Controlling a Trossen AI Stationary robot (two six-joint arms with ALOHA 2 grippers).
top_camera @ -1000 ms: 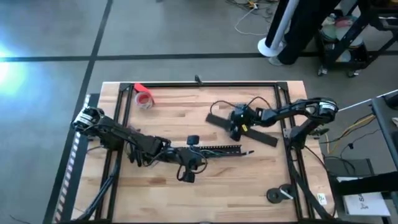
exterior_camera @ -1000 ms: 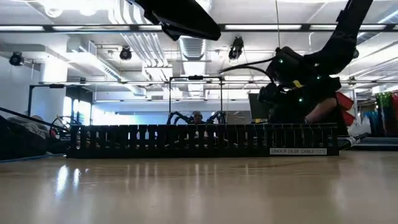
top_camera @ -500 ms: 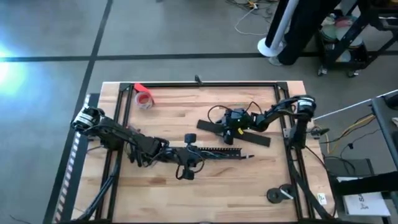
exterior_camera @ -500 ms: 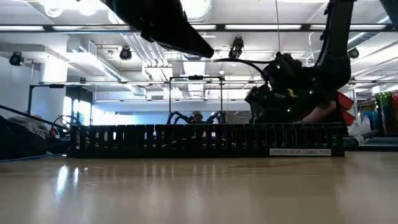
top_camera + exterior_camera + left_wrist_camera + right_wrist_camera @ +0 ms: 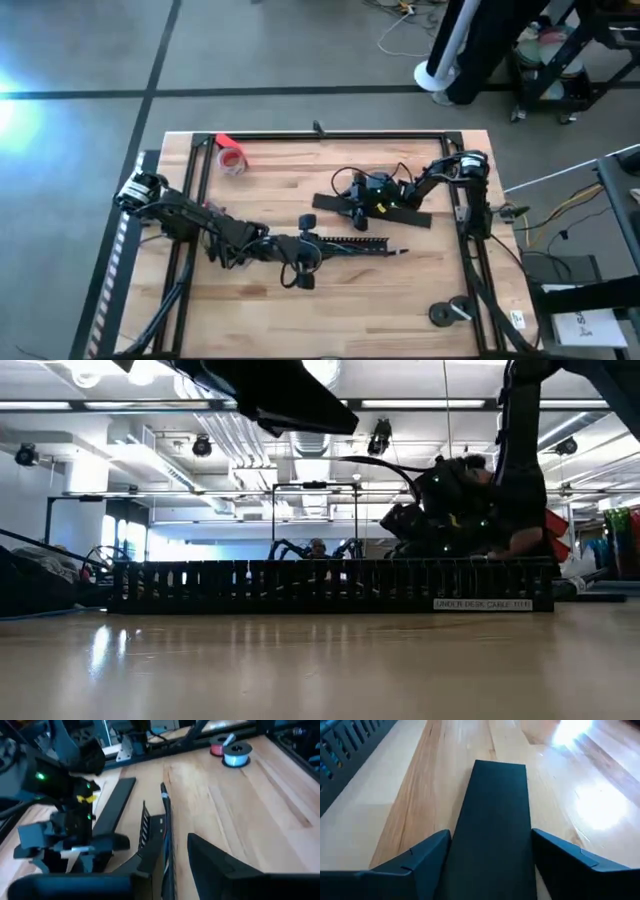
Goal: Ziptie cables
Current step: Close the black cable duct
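A long black slotted tray [image 5: 345,243] lies mid-table and shows as a low black wall [image 5: 330,585] in the low view. Green and dark cables [image 5: 338,250] run inside it. The ziptie does not show. My left gripper [image 5: 306,252] is open at the tray's left end [image 5: 156,837], which reaches in between its fingers; whether a finger touches it, I cannot tell. Farther back, my right gripper [image 5: 360,205] is shut on a wide flat black strip [image 5: 375,210]. My right gripper [image 5: 491,832] pinches the flat strip across its width, one finger [image 5: 420,857] on each long edge [image 5: 457,847]. The fingers come in low from the table's right and lie along the strip. The strip lies flat on the table, its free end [image 5: 500,767] ahead of the fingers.
A red tape roll [image 5: 232,158] sits at the far left. A dark roll [image 5: 450,312] lies at the near right; the left wrist view shows a blue roll [image 5: 235,757] and a red one [image 5: 218,747] there. Black frame rails [image 5: 330,134] run along the table's edges.
My right gripper has gone toward the table's left edge, sliding the flat strip along the table with it. The strip now lies closer to the tray's line than before. The right arm has folded back at the table's right side.
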